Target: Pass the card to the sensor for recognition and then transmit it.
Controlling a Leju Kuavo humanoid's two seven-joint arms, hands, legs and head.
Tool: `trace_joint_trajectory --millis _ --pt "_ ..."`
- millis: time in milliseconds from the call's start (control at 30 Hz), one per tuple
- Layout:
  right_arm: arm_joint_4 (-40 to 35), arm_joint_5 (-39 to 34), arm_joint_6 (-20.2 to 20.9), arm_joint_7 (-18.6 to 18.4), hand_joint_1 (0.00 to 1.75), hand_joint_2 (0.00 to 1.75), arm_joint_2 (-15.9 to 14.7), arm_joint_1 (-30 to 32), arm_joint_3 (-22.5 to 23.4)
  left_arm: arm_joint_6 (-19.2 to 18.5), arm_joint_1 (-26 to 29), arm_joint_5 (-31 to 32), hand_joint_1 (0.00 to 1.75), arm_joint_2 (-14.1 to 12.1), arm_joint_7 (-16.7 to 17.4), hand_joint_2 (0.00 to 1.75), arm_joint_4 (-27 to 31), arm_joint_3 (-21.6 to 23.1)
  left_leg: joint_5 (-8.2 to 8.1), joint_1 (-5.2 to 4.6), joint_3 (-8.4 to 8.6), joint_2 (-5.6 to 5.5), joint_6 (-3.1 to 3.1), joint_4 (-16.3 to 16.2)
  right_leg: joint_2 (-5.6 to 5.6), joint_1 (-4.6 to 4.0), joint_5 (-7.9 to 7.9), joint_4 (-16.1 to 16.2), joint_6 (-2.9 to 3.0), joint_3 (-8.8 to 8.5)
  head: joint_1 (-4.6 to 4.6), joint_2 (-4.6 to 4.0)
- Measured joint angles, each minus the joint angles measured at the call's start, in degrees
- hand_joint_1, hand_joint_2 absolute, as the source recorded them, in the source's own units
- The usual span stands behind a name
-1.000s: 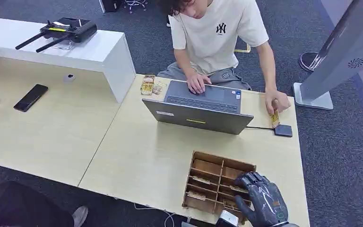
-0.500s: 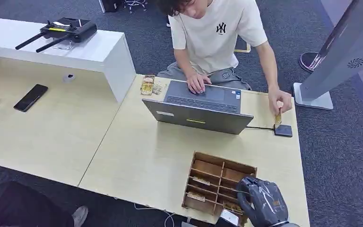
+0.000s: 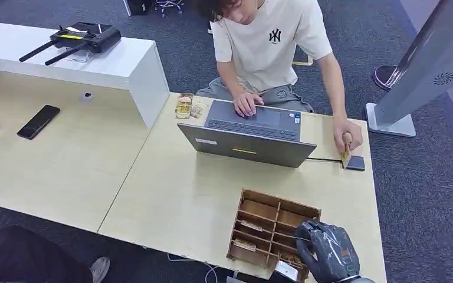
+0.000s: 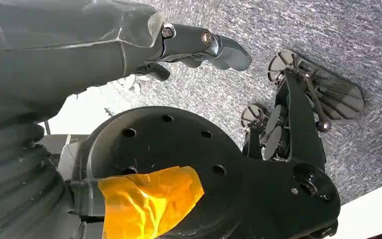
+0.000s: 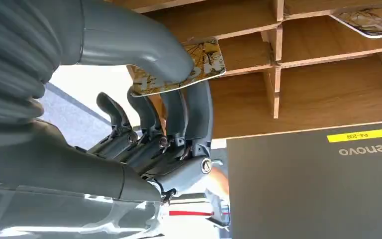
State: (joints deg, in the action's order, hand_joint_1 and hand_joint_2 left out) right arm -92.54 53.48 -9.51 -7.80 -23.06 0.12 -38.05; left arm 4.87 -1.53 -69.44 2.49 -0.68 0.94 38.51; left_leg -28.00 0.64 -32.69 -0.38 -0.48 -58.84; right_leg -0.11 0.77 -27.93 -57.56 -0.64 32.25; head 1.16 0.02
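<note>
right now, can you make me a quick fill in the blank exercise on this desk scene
1. The right hand pinches a ____ over the wooden tray.
2. The person's hand holds another card against the small black ____ by the laptop.
3. A black ____ lies on the left table.

Missing words: card; sensor; phone

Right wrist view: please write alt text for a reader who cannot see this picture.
The robot's right hand pinches a patterned card between its thumb and fingers at a wooden compartment tray. Beyond the tray is a grey Lenovo laptop lid.
</note>
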Motion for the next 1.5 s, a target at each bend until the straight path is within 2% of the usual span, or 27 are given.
trace_joint_trajectory --millis 233,267,400,667,1033,1200,1500 --pt "-0.04 -0.26 -1.14 -0.09 1.61 1.75 0.13 -0.15 0.13 0.0 0.0 -0.35 0.0 0.02 0.0 1.75 0.0 0.13 0.0 0.0 -0.01 0.0 0.0 0.0 0.0 0.0 0.0 0.0 0.0 0.0 0.0 0.0" --pt "-0.2 -0.26 -1.36 -0.09 1.66 1.75 0.17 -0.16 0.24 0.0 0.01 -0.42 0.0 0.02 0.0 1.75 0.0 0.17 0.0 0.0 -0.01 0.0 0.0 0.0 0.0 0.0 0.0 0.0 0.0 0.0 -0.02 0.0" --pt "-1.27 -0.7 -2.27 -0.07 1.64 1.75 0.33 -0.49 0.96 0.02 0.0 -0.68 0.0 0.02 -0.04 1.75 0.0 0.68 0.0 0.0 0.0 0.0 0.0 0.0 0.0 0.0 0.0 0.0 0.0 0.0 -0.02 0.0" --pt "-5.36 -5.29 -2.36 0.7 1.75 1.75 0.87 -0.68 3.26 0.04 0.01 -1.4 0.0 0.02 -0.37 1.75 0.0 1.25 0.0 0.0 0.0 0.0 0.0 0.0 0.0 0.0 0.0 0.0 0.0 0.0 0.0 0.0" --pt "-9.44 -25.1 7.32 1.9 1.75 1.75 1.01 -1.73 7.94 -0.02 0.02 -2.38 0.0 -0.09 -0.55 1.75 0.0 2.21 0.0 0.0 0.0 0.0 0.0 0.0 0.0 0.0 0.0 0.0 0.0 0.0 0.0 0.0" --pt "-9.68 -33.84 10.21 2.65 1.75 1.75 1.01 -2.47 9.55 -0.02 0.04 -2.82 0.0 -0.22 -0.55 1.75 0.0 2.45 0.0 0.0 0.0 0.0 0.0 0.0 0.0 0.0 0.0 0.0 0.0 0.0 -0.02 0.0" --pt "-9.27 -37.55 11.08 3.23 1.75 1.75 1.01 -3.93 9.75 0.13 0.07 -3.41 0.0 -0.48 -0.52 1.75 0.0 2.75 0.0 0.0 0.0 0.0 0.0 0.0 0.0 0.0 0.0 0.0 0.0 0.0 0.0 0.0"
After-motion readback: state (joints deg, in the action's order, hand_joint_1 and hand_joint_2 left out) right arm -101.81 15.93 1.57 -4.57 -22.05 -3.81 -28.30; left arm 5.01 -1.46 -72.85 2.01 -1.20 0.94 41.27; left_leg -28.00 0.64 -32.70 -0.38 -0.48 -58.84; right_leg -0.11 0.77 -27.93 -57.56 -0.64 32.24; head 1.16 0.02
